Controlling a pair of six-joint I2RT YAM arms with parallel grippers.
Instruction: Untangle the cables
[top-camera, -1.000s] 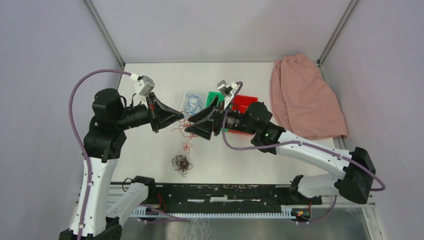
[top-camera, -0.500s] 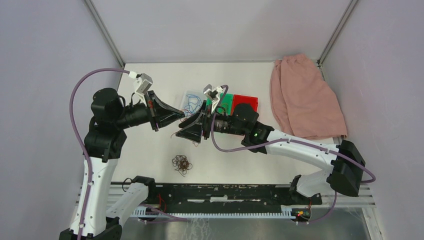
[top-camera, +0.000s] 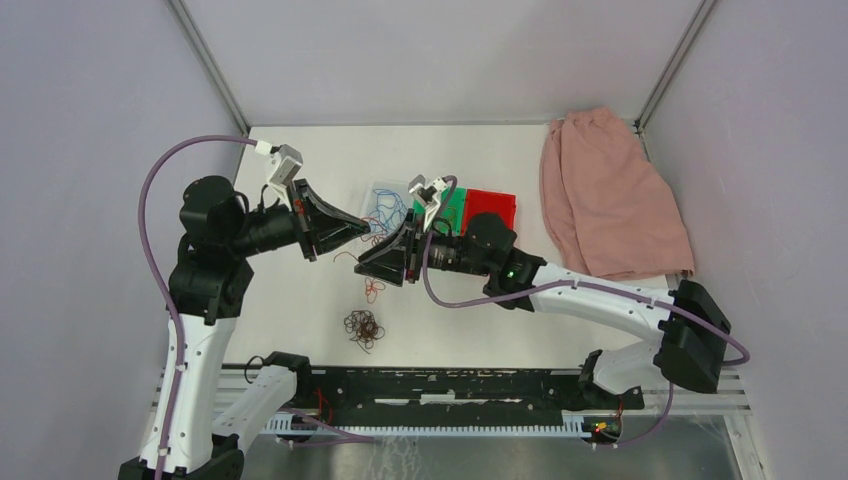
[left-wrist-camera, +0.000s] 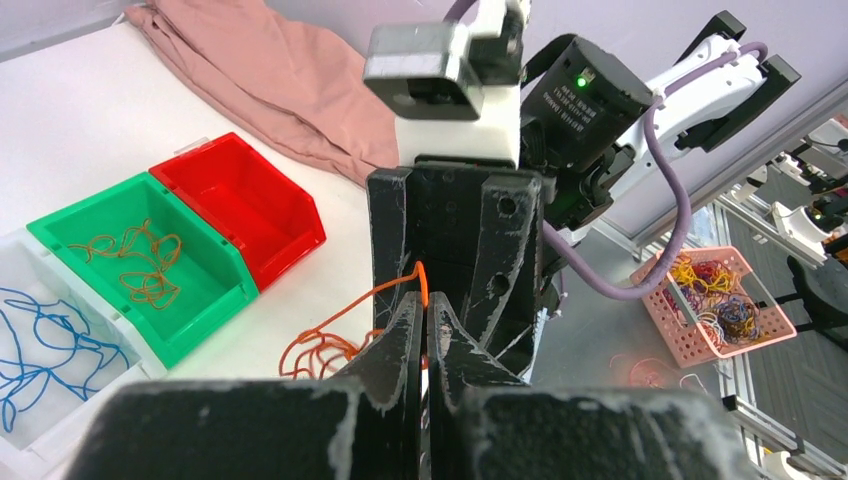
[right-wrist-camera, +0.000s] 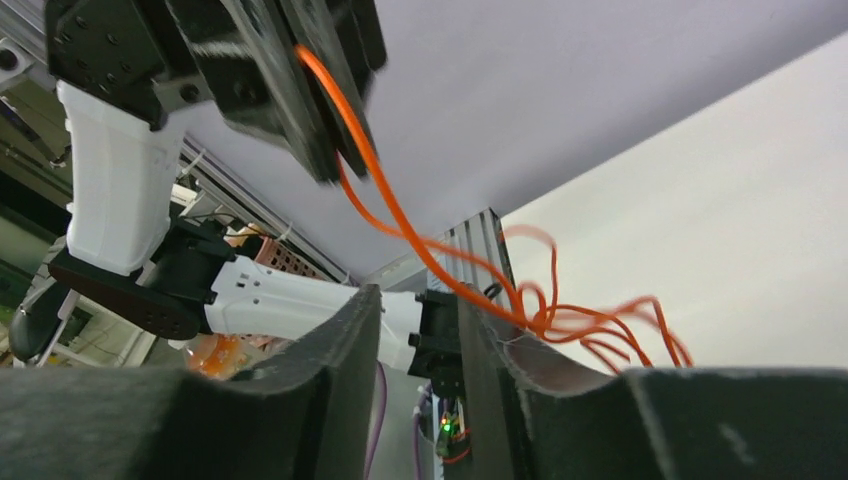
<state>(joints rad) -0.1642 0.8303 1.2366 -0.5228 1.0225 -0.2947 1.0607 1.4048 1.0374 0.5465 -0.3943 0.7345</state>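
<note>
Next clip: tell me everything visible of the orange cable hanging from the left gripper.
The thin orange-red curly cable looks like flexible plastic-coated wire. A part along its length is pinched between the shut black fingers of the left gripper. From there two strands run down into a loose bunch of loops and kinks. The right gripper, black fingers parted, sits close by that bunch; whether it touches the cable cannot be told, nor whether the loops reach the white table.
</note>
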